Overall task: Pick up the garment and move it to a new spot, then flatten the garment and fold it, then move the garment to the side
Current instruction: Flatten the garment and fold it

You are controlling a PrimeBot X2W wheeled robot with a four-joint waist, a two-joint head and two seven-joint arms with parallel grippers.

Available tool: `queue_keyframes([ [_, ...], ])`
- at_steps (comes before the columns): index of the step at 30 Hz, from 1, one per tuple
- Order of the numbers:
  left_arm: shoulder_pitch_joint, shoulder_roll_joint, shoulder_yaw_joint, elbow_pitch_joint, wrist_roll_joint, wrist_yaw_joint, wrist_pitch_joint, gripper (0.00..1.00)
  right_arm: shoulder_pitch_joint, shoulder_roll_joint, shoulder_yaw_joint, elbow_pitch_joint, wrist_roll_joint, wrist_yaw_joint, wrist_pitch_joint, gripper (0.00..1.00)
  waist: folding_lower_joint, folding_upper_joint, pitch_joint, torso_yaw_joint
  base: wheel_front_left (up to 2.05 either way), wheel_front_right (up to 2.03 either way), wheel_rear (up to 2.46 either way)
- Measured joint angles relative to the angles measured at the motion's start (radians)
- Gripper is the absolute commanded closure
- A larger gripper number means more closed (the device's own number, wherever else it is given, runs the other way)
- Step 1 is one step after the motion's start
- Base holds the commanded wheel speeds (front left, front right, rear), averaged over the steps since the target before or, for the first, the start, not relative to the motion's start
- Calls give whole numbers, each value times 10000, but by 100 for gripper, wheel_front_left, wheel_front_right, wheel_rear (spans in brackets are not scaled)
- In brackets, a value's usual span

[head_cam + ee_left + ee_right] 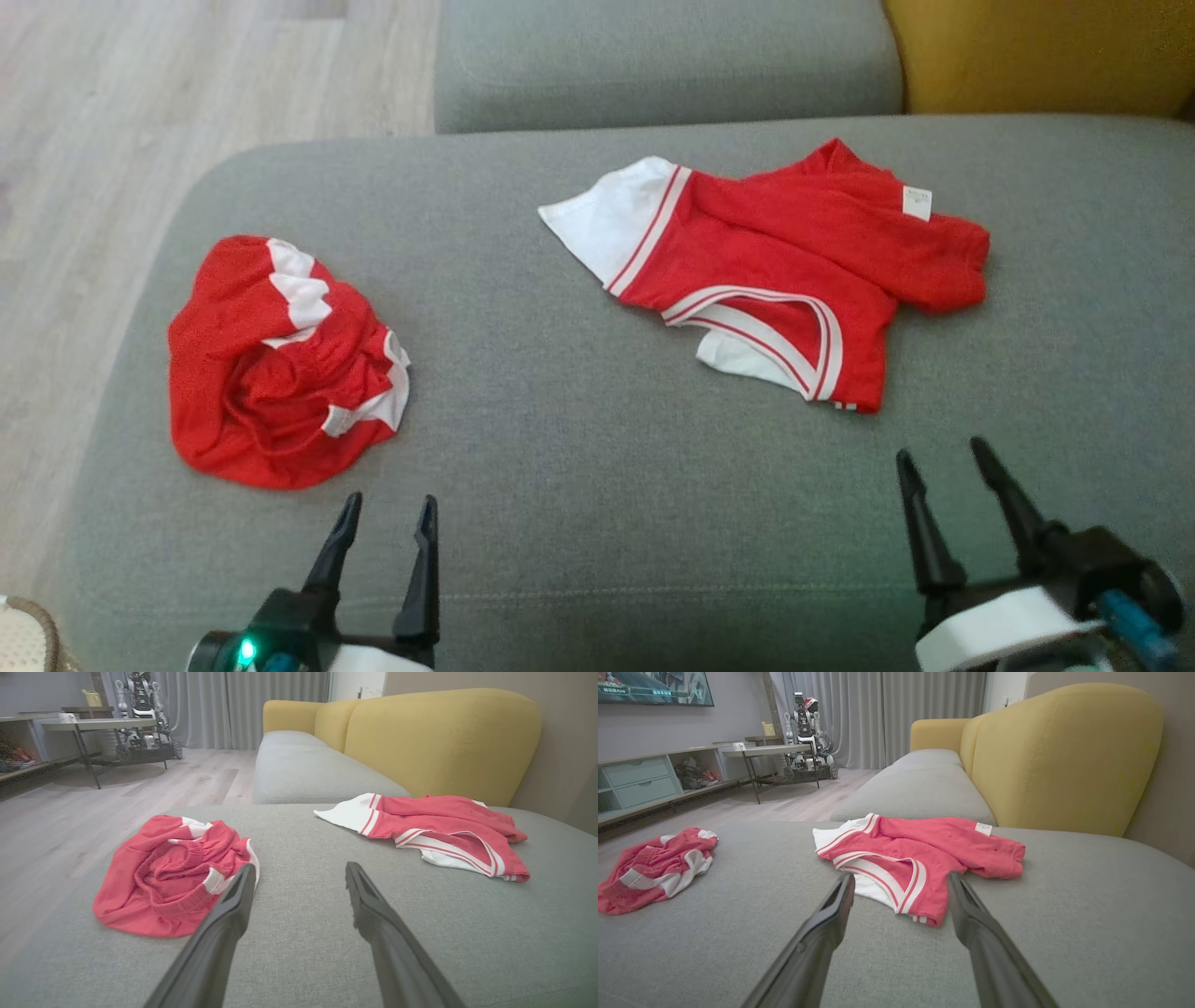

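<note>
Grey sofa seat (pixel 579 448) under and ahead of both grippers, running on past the fingertips to a yellow backrest (pixel 1036 51) far ahead on the right arm's side.

Red and white shirt (pixel 775 252) spread out but rumpled on the seat, straight ahead of the right gripper (pixel 941 451) and apart from it, no contact. Lies with its long axis across that gripper's fingers, not along them: white sleeve (pixel 611 215) out toward the left arm's side, bunched red end off to the outer side. Nearest part a striped corner (pixel 831 373), just ahead of the fingertips and a shade inward; in the right wrist view, in line with the gap between the two fingers.

Red shorts (pixel 280 373) in a crumpled heap, ahead of the left gripper (pixel 390 504) and to its outer side, near the fingertips but not touching. No clear long axis, being balled up. Well apart from the shirt.

Both grippers spread wide, holding nothing, well above the seat near its front edge, fingers pointing toward the backrest.

Small white label (pixel 917 202) on the shirt's far edge, well beyond the right gripper.

Cannot tell from the task wording which piece counts as the garment. Judging by the layout: right arm nearer for the shirt, left arm nearer for the shorts. No pick-up yet. For the shirt, probably a short reach forward and down and a pinch on the near striped corner; for a two-handed lift, a long reach across for the left gripper to get to the sleeve.
</note>
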Motion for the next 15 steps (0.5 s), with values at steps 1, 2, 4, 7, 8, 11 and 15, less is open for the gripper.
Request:
queue_keyframes([
  [1,-23,0,-36,31,-19,-77,0,0,-35,0,-69,-81,-2,0,0,0,0,0,61,-28,0,0,0],
  [2,-58,0,-90,73,-27,-130,0,0,-71,0,-132,-146,-2,0,0,0,0,0,129,-58,0,0,0],
  [4,-230,0,-201,180,-104,-270,0,0,-198,2,-270,-249,-4,0,0,0,0,0,292,-129,0,0,0],
  [7,-817,0,-389,364,-161,-522,2,0,-485,2,-403,-474,-4,0,0,0,0,0,606,-248,0,0,0],
  [8,-1082,-2,-516,405,-217,-627,0,0,-598,2,-410,-577,-4,0,0,0,0,0,747,-286,0,0,0],
  [11,-2019,-13,-846,568,-493,-965,0,0,-1081,2,-449,-848,-4,0,0,0,0,0,1259,-410,0,0,0],
  [15,-3400,-44,-1396,1028,-855,-1407,0,0,-1832,2,-522,-1139,-2,0,0,0,1,0,2070,-596,0,0,0],
])
